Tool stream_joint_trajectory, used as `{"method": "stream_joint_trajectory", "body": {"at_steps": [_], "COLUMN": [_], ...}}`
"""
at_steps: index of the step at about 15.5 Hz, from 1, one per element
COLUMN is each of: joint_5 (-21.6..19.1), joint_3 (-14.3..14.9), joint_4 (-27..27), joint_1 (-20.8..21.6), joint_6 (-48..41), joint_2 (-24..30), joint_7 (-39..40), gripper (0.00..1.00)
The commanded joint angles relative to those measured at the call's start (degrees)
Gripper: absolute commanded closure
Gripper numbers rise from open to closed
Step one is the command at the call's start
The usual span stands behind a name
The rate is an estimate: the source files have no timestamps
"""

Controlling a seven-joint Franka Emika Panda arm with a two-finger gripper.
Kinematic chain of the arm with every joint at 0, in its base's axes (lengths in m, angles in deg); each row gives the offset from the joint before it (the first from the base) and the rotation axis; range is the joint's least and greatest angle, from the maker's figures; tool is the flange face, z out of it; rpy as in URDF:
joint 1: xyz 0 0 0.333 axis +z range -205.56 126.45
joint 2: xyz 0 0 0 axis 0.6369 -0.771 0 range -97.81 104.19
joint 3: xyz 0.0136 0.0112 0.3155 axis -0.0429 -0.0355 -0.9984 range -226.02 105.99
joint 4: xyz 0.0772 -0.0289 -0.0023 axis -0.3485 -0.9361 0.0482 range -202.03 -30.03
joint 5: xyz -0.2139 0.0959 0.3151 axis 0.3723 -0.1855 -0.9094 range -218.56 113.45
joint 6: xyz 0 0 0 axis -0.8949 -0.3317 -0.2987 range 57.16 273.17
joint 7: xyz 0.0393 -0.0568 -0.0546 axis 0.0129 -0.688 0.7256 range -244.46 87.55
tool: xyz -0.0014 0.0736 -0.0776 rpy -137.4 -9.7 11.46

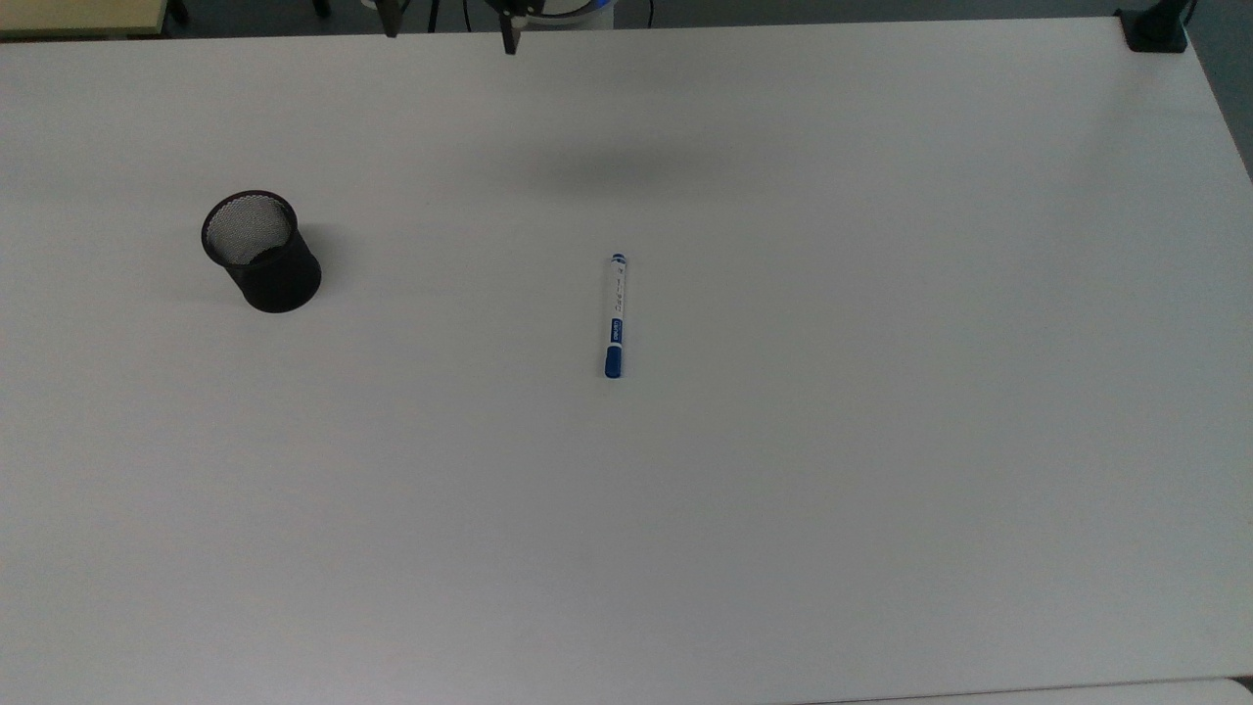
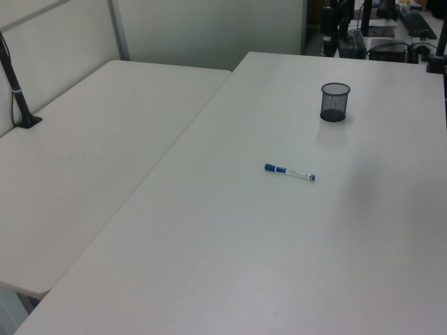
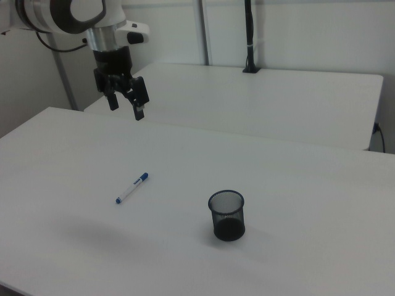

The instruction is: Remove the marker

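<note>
Top view: a slim marker point(image 1: 614, 315) with a white barrel is lying flat near the middle of a large white table point(image 1: 881, 441), running roughly up and down the picture, with its blue cap pointing toward the bottom edge and a small blue end pointing toward the top. A black mesh cup point(image 1: 260, 252) is standing upright well apart from it, toward the top view's left, and nothing is showing inside it. At the very top edge, two dark fingertips point(image 1: 508, 44) of the gripper point(image 1: 448, 29) are poking into the picture, set wide apart from each other, and a soft shadow is falling on the table below them.

Right view: the robot arm is hanging in the air above the far side of the table, toward the right view's left, with its gripper point(image 3: 125, 106) pointing downward. Its two fingers are spread apart and holding nothing (the marker point(image 3: 132, 188) is resting on the table well below, untouched). The mesh cup point(image 3: 227, 215) is standing nearer the camera, toward the right view's right of the marker.

Left view: the marker point(image 2: 289, 172) is lying alone on the table, and the cup point(image 2: 334, 102) is standing farther back
</note>
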Motion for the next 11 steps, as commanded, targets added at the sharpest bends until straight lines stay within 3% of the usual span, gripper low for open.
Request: {"method": "stream_joint_trajectory", "body": {"at_steps": [1,5,11], "joint_5": [0.8,1.6,1.6], "joint_3": [0.2,0.3,0.6], "joint_4": [-1.9,-1.7,-1.8], "joint_1": [-0.6,-1.1,-1.0], "joint_6": [2.0,5.3,8.0], "joint_2": [1.0,0.3,0.3], "joint_7": [1.5,10.7,7.3], "gripper": [0.00,0.00,0.00]}}
